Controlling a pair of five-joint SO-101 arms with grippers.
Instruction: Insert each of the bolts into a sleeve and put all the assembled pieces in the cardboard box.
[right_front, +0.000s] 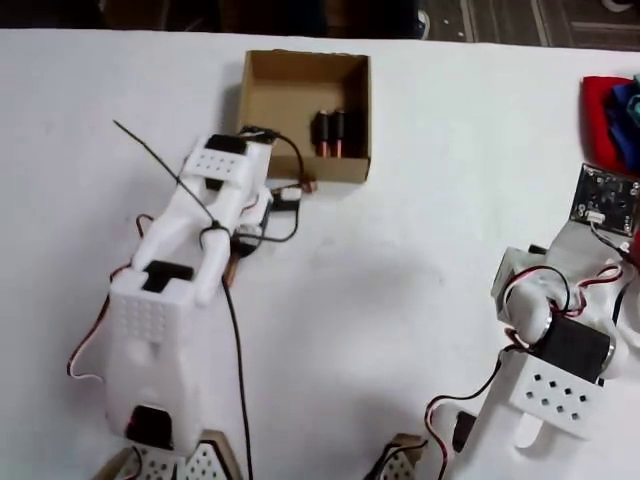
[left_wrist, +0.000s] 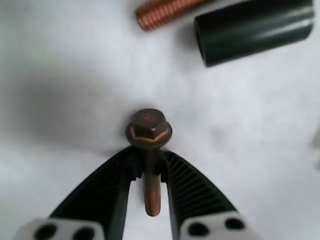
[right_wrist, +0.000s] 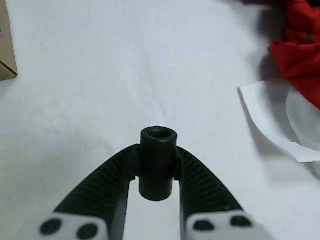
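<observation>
The cardboard box (right_front: 285, 95) sits open at the upper centre of the high view on the white desk (right_front: 400, 260). Two assembled pieces (right_front: 330, 133), black sleeves with copper bolts in them, lie side by side against its right wall; the rest of its floor is bare.

The left arm (right_front: 190, 260) stretches from the lower left up to the box's near wall. The left hand (left_wrist: 149, 161) is narrowed onto the shank of a copper hex bolt (left_wrist: 148, 129), whose head stands out past the fingertips. Beyond it on the desk lie a loose black sleeve (left_wrist: 255, 30) and the threaded end of another bolt (left_wrist: 165, 12), near each other.

The right arm (right_front: 555, 360) is at the lower right. The right hand (right_wrist: 156, 165) clamps a black sleeve (right_wrist: 158, 145) with its open bore facing outward. A red cloth (right_wrist: 300, 45) and a white sheet (right_wrist: 270, 120) lie to one side.
</observation>
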